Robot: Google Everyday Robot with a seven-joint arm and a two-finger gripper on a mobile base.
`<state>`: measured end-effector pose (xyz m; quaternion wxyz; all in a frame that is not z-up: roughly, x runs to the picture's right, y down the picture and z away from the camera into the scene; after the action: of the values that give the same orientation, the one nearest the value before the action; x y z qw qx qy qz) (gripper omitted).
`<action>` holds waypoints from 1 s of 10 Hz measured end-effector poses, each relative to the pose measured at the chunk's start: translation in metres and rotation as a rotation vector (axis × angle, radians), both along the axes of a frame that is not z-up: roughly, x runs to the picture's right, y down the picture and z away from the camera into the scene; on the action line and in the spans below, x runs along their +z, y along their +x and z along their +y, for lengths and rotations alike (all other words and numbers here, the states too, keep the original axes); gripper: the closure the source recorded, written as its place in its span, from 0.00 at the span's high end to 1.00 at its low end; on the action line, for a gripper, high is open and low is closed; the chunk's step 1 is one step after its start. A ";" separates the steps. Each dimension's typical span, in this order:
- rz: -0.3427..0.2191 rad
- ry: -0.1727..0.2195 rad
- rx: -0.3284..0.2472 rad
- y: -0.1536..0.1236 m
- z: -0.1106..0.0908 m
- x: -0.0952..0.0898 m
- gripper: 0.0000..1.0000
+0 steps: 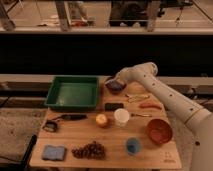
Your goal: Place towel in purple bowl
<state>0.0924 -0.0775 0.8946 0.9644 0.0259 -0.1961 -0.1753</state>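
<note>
A purple bowl [115, 86] sits at the back of the wooden table [75, 134], just right of the green tray. My gripper [111, 80] is at the end of the white arm [165, 95], which reaches in from the right, and it hangs well above the bowl. A folded blue towel [54, 152] lies flat at the table's front left corner, far from the gripper. What the bowl holds is hidden.
A green tray [72, 92] stands back left. A black block [114, 106], white cup [121, 116], orange fruit [101, 120], red-brown bowl [159, 131], blue cup [133, 145], grapes [90, 150], black tools [69, 117] and utensils [138, 97] lie around the table.
</note>
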 end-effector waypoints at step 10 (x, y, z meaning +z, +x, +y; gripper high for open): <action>0.041 0.024 0.033 0.029 -0.016 -0.026 0.80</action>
<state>0.1216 -0.0938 0.8689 0.9707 0.0369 -0.1736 -0.1620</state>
